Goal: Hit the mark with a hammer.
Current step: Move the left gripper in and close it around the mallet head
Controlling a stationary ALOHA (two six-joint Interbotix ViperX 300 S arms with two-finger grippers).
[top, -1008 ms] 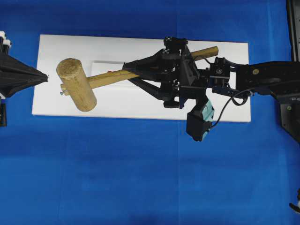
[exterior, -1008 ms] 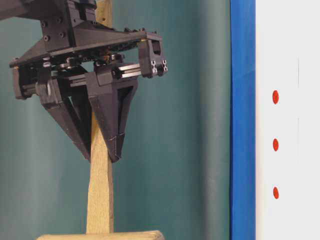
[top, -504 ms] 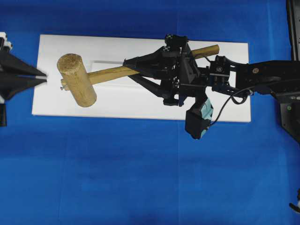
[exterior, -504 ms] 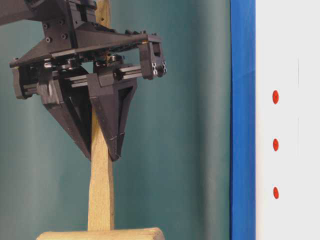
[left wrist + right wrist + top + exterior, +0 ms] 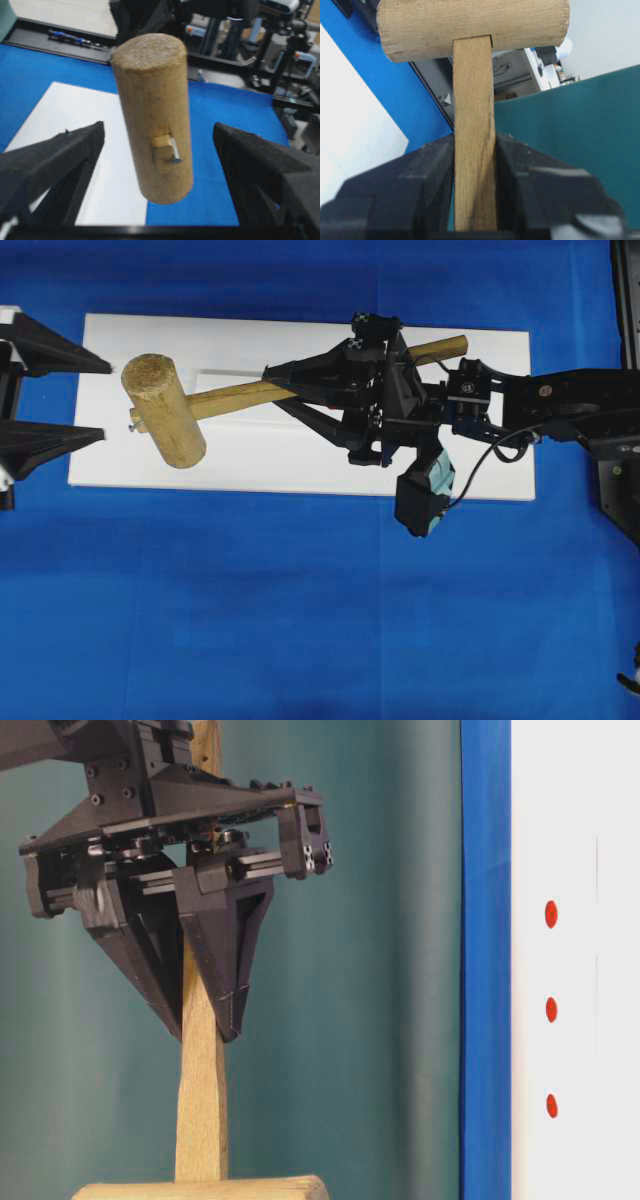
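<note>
Right wrist view, nearest first: my right pincer point(image 5: 474, 200) is clamped tight on the flat handle of the wooden mallet point(image 5: 472, 75), one finger point(image 5: 425, 185) pressed on each side, and the thick cylindrical head crosses the top of the view at 12 o'clock. From my left wrist camera, my left pincer point(image 5: 159, 150) is spread as wide as it goes, holding nothing; its two fingers point(image 5: 55, 160) flank the mallet head without touching it, and a small metal piece sticks out of the handle stub on the head's near face. Overhead, the mallet point(image 5: 165, 410) lies out over the white board point(image 5: 250, 465) on the blue worktop point(image 5: 300, 620), head toward 9 o'clock, handle running toward 3 o'clock through my right pincer point(image 5: 270, 380). My left pincer point(image 5: 105, 398) stands at the board's 9 o'clock edge. At table level, three red dots point(image 5: 551, 1010) sit in a column on the white board.
</note>
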